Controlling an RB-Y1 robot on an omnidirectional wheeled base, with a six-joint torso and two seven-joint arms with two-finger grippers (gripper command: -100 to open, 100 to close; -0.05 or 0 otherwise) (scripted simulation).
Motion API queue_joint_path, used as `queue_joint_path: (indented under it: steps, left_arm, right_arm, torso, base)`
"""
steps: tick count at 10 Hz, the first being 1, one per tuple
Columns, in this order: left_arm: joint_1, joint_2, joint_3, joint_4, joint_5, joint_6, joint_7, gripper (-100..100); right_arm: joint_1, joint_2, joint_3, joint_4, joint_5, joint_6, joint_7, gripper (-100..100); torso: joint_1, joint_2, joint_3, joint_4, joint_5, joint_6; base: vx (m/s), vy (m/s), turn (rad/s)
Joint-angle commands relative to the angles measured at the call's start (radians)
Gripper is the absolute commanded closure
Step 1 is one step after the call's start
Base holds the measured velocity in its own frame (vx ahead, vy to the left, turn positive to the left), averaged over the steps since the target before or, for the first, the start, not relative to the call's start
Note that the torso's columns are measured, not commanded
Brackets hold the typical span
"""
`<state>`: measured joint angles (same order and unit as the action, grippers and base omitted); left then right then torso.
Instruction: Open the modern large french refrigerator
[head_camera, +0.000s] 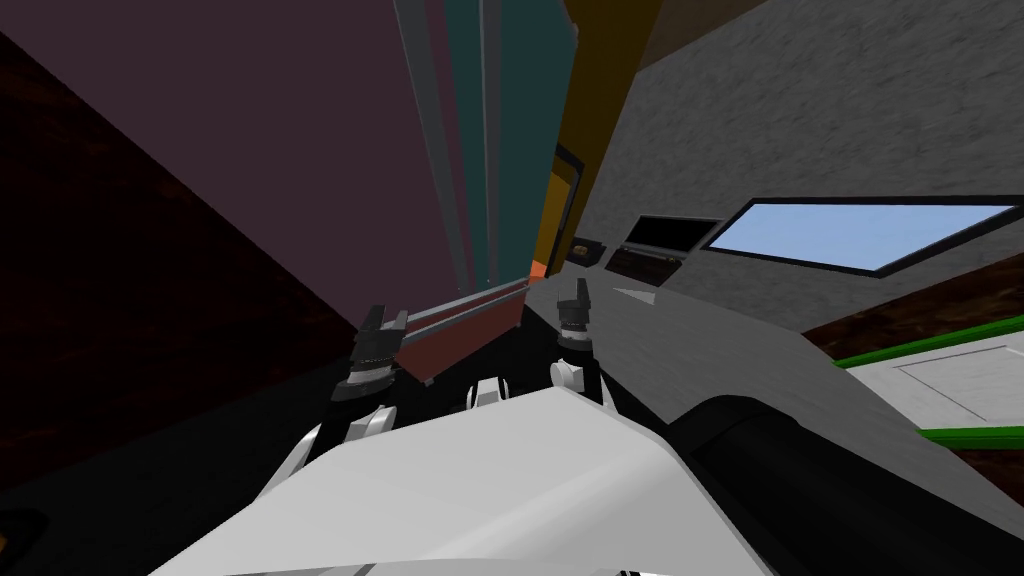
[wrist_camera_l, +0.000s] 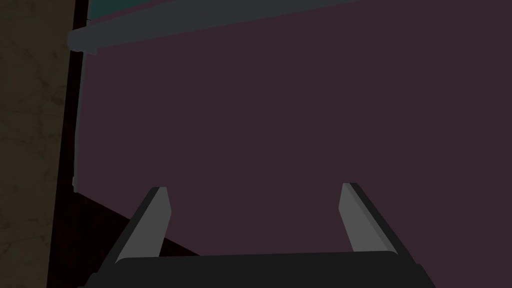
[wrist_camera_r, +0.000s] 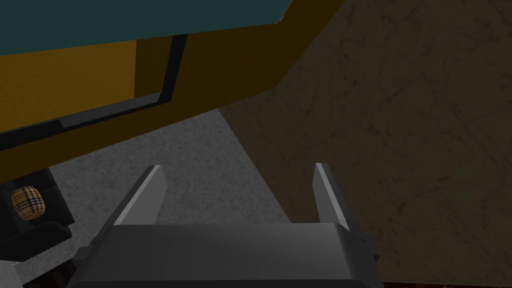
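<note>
Plum refrigerator door (wrist_camera_l: 300, 125) faces the left tool (wrist_camera_l: 254, 189), spread and empty; right tool (wrist_camera_r: 237, 166) likewise spread.

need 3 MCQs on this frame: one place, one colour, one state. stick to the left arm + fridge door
1. Relative to the left gripper, the grey bar on the door sits:
A. between its fingers
B. beyond its fingertips, apart from them
C. behind it

2. The door is:
A. white
B. green
C. dark purple

3. The left gripper is:
A. open, holding nothing
B. shut on the bar
C. shut, empty

Answers:
1 B: the left wrist view shows the bar well past the fingertips.
2 C: it reads dark purple in both the head and left wrist views.
3 A: the fingers stand wide apart, with nothing held between them.
</note>
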<state>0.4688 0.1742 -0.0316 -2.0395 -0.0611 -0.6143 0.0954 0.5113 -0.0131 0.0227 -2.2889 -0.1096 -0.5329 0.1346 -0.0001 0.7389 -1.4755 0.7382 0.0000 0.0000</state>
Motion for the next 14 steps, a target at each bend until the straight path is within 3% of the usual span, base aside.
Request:
queue_joint_path:
  steps: [1, 14]
  left_arm:
    - [-0.018, 0.008, -0.003, 0.074, 0.004, -0.038, -0.002, -100]
    - [-0.116, 0.014, -0.001, 0.416, 0.030, -0.202, 0.000, -100]
  right_arm:
    - [0.000, 0.000, 0.000, 0.000, 0.000, 0.000, 0.000, 0]
    - [0.000, 0.000, 0.000, 0.000, 0.000, 0.000, 0.000, 0]
  torso:
    - [0.001, 0.000, 0.000, 0.000, 0.000, 0.000]
    - [0.003, 0.002, 0.001, 0.001, 0.001, 0.000]
  base:
    - [0.119, -0.089, 0.040]
    - [0.107, -0.104, 0.039]
